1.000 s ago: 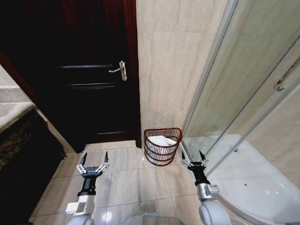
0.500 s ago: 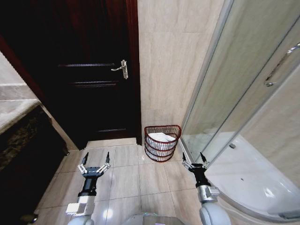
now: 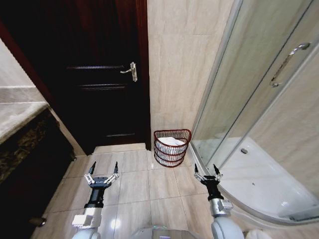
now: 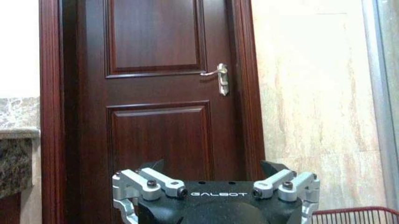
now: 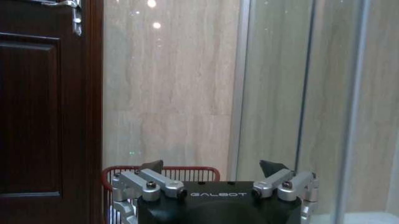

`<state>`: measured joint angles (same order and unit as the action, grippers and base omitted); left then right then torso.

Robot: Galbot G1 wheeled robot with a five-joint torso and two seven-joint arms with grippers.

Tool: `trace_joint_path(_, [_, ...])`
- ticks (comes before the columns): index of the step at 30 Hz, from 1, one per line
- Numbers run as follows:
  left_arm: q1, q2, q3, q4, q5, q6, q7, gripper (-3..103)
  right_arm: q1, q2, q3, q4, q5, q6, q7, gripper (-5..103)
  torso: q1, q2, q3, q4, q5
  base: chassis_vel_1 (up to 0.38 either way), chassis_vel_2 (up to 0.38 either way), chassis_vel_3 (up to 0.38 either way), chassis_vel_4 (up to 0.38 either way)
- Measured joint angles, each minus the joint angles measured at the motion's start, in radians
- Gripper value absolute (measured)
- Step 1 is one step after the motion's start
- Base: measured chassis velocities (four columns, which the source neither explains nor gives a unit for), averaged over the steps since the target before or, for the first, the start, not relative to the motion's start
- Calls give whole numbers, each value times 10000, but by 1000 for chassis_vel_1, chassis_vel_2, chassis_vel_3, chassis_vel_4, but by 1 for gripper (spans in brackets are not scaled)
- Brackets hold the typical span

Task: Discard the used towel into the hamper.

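One hamper (image 3: 172,147), one towel (image 3: 172,142) inside.

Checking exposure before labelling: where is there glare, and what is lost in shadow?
Head view: the door and the dark counter beside it are nearly black, and the floor tile by the left arm glints. Right wrist view: bright spots on the wall.

Left arm: low on the left, reaching forward; wrist straight
Left gripper (image 3: 103,171): fingers (image 3: 91,168) spread wide, tips pointing ahead; nothing between them
Right arm: low on the right, reaching forward, level with the left
Right gripper (image 3: 207,172): fingers (image 3: 215,169) spread apart, tips pointing ahead; nothing between them
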<state>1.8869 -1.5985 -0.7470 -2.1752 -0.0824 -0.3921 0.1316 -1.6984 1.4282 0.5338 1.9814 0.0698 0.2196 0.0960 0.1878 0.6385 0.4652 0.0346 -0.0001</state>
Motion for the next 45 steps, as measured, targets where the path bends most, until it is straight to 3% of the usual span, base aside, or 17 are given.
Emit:
trace_joint_path(22, [-231, -95, 155, 73, 494, 291, -11, 100, 131, -58, -36, -445, 264, 582, 214, 100, 2, -1, 1, 0, 1, -44, -70, -79, -43])
trace_joint_path(45, [-250, -97, 36, 262, 550, -60, -21, 100, -327, -172, -93, -210, 707, 532, 449, 100, 1, -1, 1, -2, 0, -122, -121, -126, -119])
